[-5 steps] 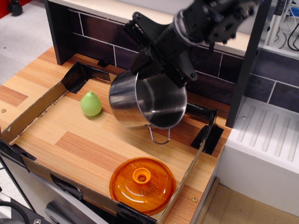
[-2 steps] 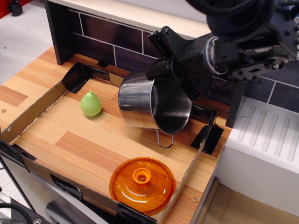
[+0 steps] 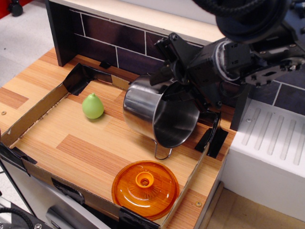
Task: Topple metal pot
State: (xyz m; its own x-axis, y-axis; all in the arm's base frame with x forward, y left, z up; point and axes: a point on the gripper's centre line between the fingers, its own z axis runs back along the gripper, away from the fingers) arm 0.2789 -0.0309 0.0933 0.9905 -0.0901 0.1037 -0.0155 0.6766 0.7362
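Observation:
The metal pot (image 3: 147, 110) is a large shiny steel cylinder with a thin wire handle (image 3: 162, 151) hanging at its lower rim. It is tipped over, its open mouth facing right and toward the camera, low over the wooden tray floor. My black gripper (image 3: 177, 82) sits at the pot's upper rear rim, shut on that rim. The fingertips are partly hidden by the pot and the arm body.
A green pear-shaped toy (image 3: 92, 106) stands left of the pot. An orange translucent domed lid (image 3: 145, 188) lies at the front edge. Low cardboard walls (image 3: 32, 114) ring the wooden tray. A dark tiled backsplash (image 3: 109, 45) is behind, a white drainer (image 3: 271, 143) at the right.
The pot has moved right and down toward the tray floor and tipped further, its mouth now facing more downward to the right. The arm moved right with it.

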